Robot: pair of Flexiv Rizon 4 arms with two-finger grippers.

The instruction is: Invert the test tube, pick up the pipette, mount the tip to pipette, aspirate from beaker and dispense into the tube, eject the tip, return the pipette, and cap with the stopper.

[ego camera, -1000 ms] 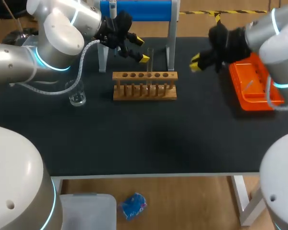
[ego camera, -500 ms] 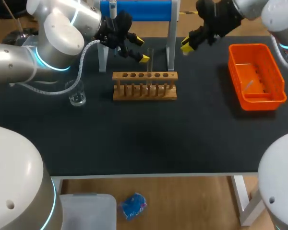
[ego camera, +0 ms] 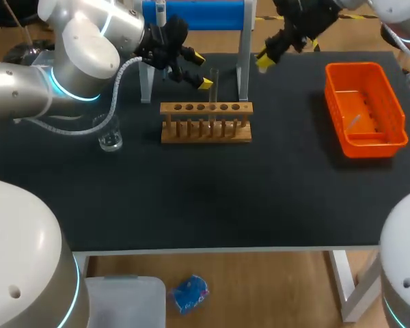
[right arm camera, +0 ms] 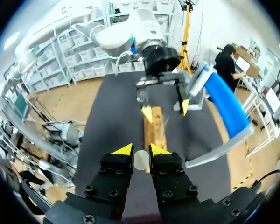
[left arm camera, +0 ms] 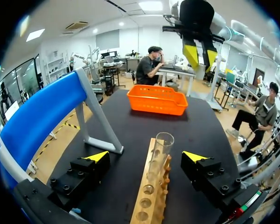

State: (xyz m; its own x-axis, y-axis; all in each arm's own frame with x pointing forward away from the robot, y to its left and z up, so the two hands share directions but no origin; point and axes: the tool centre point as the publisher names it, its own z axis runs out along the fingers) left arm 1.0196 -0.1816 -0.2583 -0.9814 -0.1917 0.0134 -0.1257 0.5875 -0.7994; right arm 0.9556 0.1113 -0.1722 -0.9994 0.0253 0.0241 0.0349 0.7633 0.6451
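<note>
Black desk [ego camera: 191, 198] in a laboratory room, with a light wooden test tube rack [ego camera: 206, 123] near its far middle as the landmark. Standing upright in one hole of this rack, a little right of its middle: a clear glass test tube [left arm camera: 162, 148], open mouth upward, nothing closing it.

Left gripper [ego camera: 201, 70] just behind the rack and above it, fingers spread wide. One yellow tip on each side of the tube, both apart from the glass.

Right gripper [right arm camera: 141, 150] behind the rack and to its right, high over the far edge of the desk. Fingers pressed nearly together, pinching a small whitish round stopper [right arm camera: 141, 160] between the yellow tips.

To the left of the rack, near its left end: a small clear glass beaker [ego camera: 110, 134], standing upright. Cannot tell how much liquid is inside.

Behind the rack: a blue stand with grey legs [ego camera: 199, 15], its right leg just behind the right end of the rack.

Well to the right of the rack: an orange plastic basket [ego camera: 369, 149], long side running away from the front edge of the desk. Contents too faint to tell.
</note>
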